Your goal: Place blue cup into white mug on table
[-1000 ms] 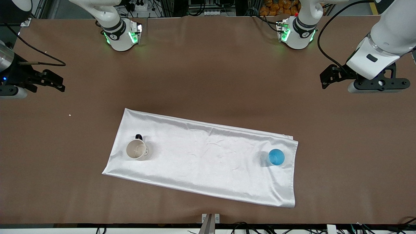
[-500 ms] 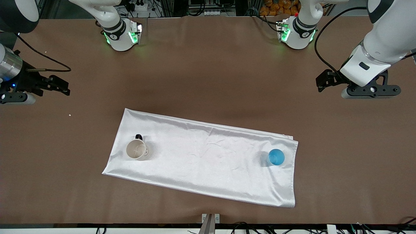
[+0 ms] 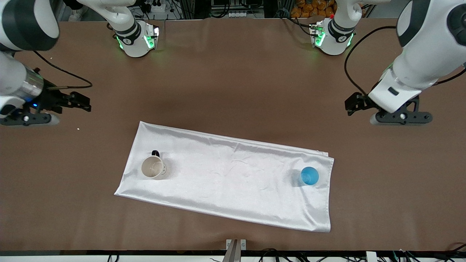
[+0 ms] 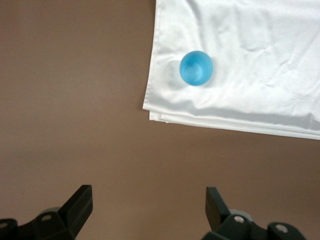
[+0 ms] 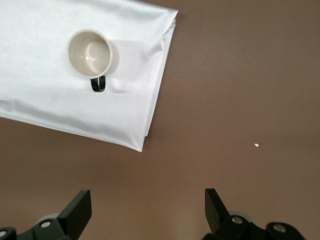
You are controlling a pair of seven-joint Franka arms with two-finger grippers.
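Blue cup (image 3: 309,176) standing upright on the white cloth (image 3: 233,178), close to the cloth's edge at the left arm's end of the table (image 3: 233,72). Nothing inside it, as seen in the left wrist view (image 4: 196,68). White mug (image 3: 153,167) standing upright on the same cloth, toward the right arm's end, well apart from the blue cup. Nothing inside the mug either, with its small black handle pointing away from the front camera (image 5: 92,53).

Left gripper (image 3: 355,104) up in the air over bare table, near the left arm's end, not over the cloth. Fingers spread wide apart in the left wrist view (image 4: 149,206), with nothing between them.

Right gripper (image 3: 78,102) up in the air over bare table at the right arm's end, not over the cloth. Fingers spread wide apart too (image 5: 148,206), holding nothing.

Tiny white crumb (image 3: 78,128) lying on the table between the right gripper and the cloth, also showing in the right wrist view (image 5: 256,145).
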